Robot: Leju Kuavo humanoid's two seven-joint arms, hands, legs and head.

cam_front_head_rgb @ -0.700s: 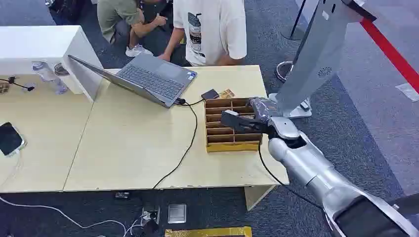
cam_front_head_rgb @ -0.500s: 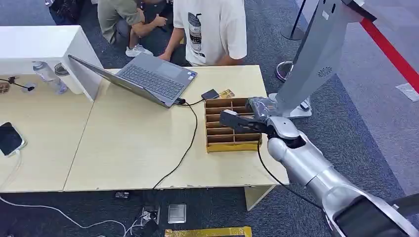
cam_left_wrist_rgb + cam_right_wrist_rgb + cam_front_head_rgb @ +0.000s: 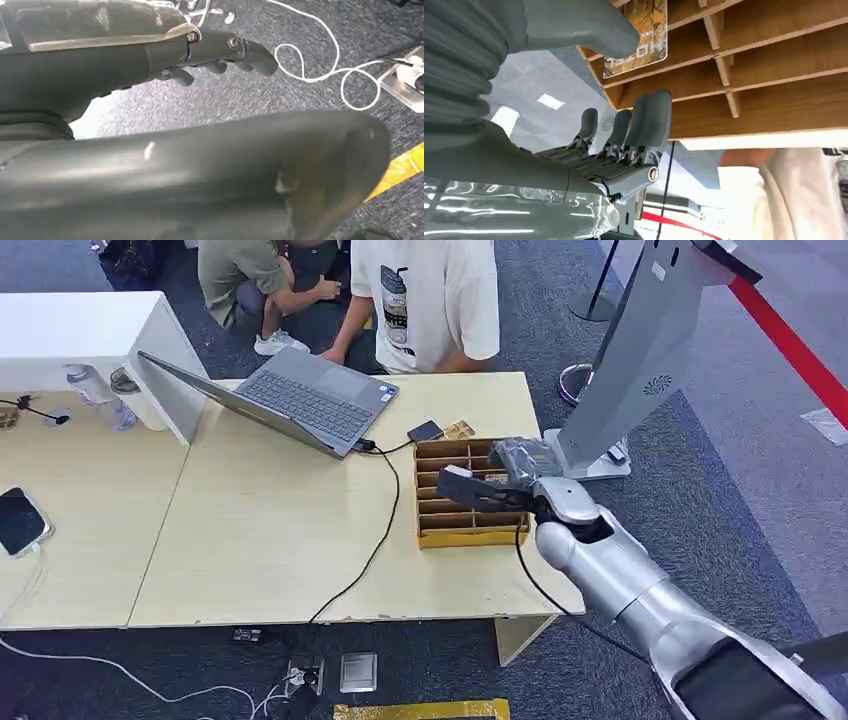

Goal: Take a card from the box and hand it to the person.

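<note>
- The right robot hand is seen poised over the wooden box, which is set near the right edge of the pale surface.
- Its fingers are held bent and apart from the thumb, with nothing gripped.
- A printed card is shown lying in a box compartment, just beside the thumb tip.
- The left robot hand is pictured hanging above the carpet, fingers loosely curled, nothing held.
- A person in a white shirt is stationed at the far side, beside an open laptop.
</note>
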